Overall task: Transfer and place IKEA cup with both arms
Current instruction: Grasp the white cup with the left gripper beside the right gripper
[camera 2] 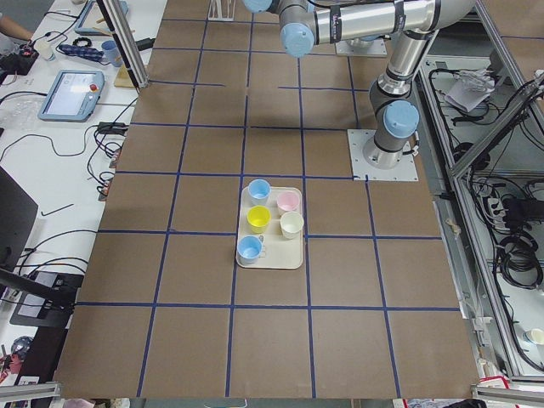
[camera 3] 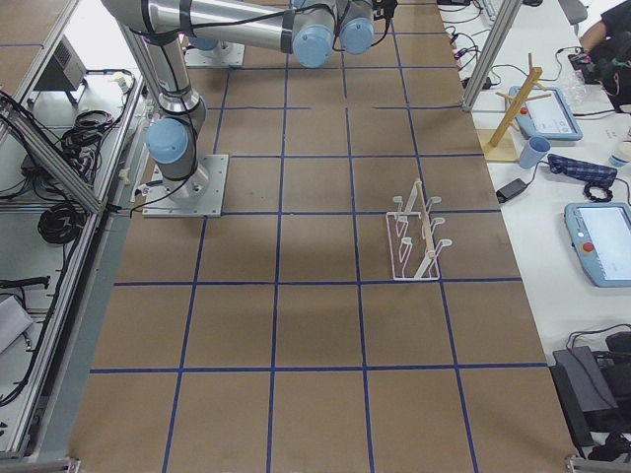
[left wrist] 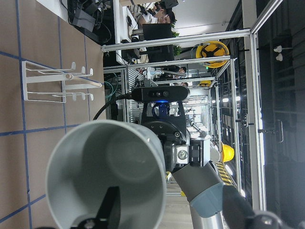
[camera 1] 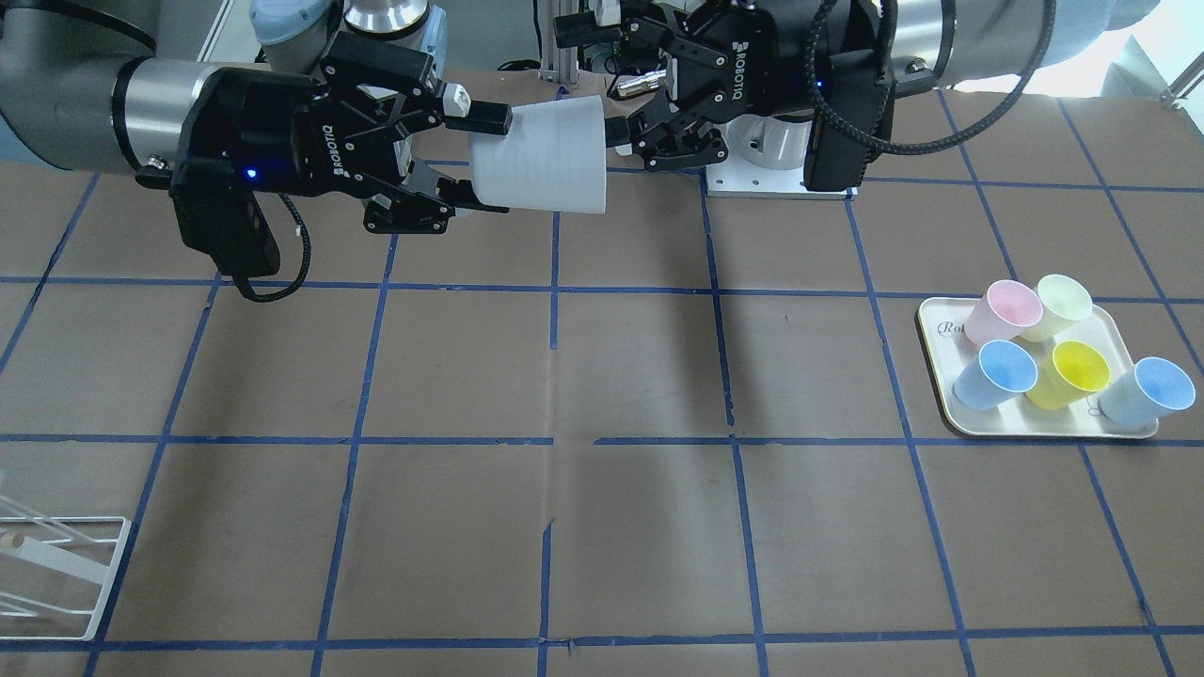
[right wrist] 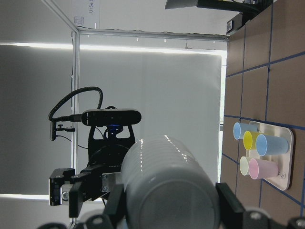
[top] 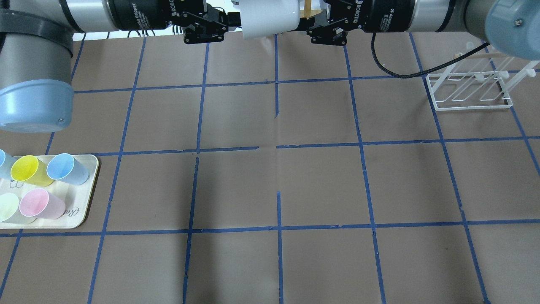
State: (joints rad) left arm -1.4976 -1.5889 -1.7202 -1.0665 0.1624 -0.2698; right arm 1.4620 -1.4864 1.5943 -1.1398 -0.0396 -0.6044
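There were six cups in all: one pale grey IKEA cup (camera 1: 541, 155), two light blue cups (camera 1: 997, 374), one yellow cup (camera 1: 1072, 371), one pink cup (camera 1: 1005, 312) and one pale yellow-green cup (camera 1: 1063, 303). The five coloured ones stood on one tray (top: 84, 209), at eight o'clock on the counter (top: 320, 185) seen from above. There was one white wire rack (top: 468, 90), at two o'clock. There were two arms, the left arm (top: 84, 12) and the right arm (top: 426, 12).

Brown table (top: 316, 185), blue tape grid (top: 278, 230); aluminium frame (left wrist: 176, 39); backlit blind (right wrist: 152, 81).
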